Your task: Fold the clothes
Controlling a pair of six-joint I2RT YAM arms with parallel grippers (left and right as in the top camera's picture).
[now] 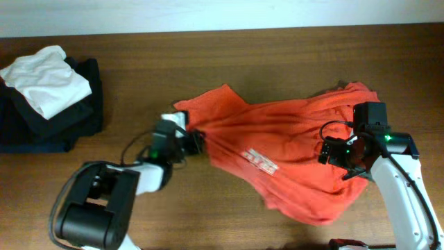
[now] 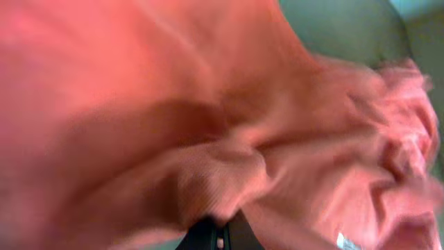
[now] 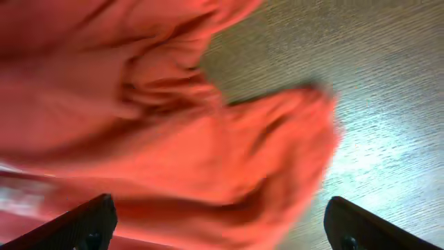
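The red-orange T-shirt [image 1: 291, 146] lies crumpled across the middle and right of the wooden table, its white lettering [image 1: 260, 161] facing up. My left gripper [image 1: 194, 142] is shut on the shirt's left edge; in the left wrist view the fabric [image 2: 208, 125] fills the frame and bunches between the closed fingertips [image 2: 220, 232]. My right gripper [image 1: 343, 160] sits over the shirt's right side. In the right wrist view its fingers [image 3: 222, 229] are spread wide with the fabric [image 3: 173, 139] lying between and under them, not pinched.
At the far left of the table a white folded garment [image 1: 47, 78] rests on a stack of dark navy folded garments [image 1: 66, 118]. Bare wooden tabletop [image 1: 208, 62] runs along the back, with a white wall edge behind it.
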